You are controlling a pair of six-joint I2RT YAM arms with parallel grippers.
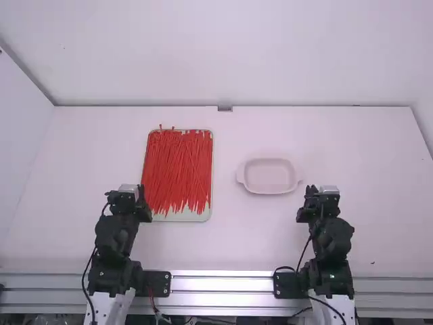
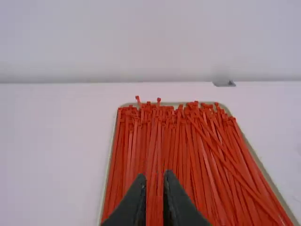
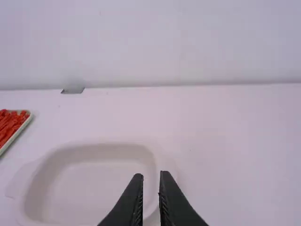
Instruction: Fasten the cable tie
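A heap of red cable ties [image 1: 179, 172] [image 2: 188, 141] lies lengthwise on a pale tray [image 1: 212, 177] [image 2: 110, 155] left of the table's middle. My left gripper [image 1: 130, 198] [image 2: 154, 181] hangs high over the tray's near left corner, shut with nothing between its fingers. An empty white dish [image 1: 268, 176] [image 3: 70, 183] with two small handles stands to the right of the tray. Just in front of the dish's near right side, my right gripper [image 1: 320, 198] [image 3: 150, 181] is shut and holds nothing. A corner of the cable ties [image 3: 9, 123] shows in the right wrist view.
A small grey tab [image 1: 224, 107] sits at the table's far edge against the back wall. White walls close the table on the left and behind. Bare tabletop stretches to the far left, the far right and between the arms' bases.
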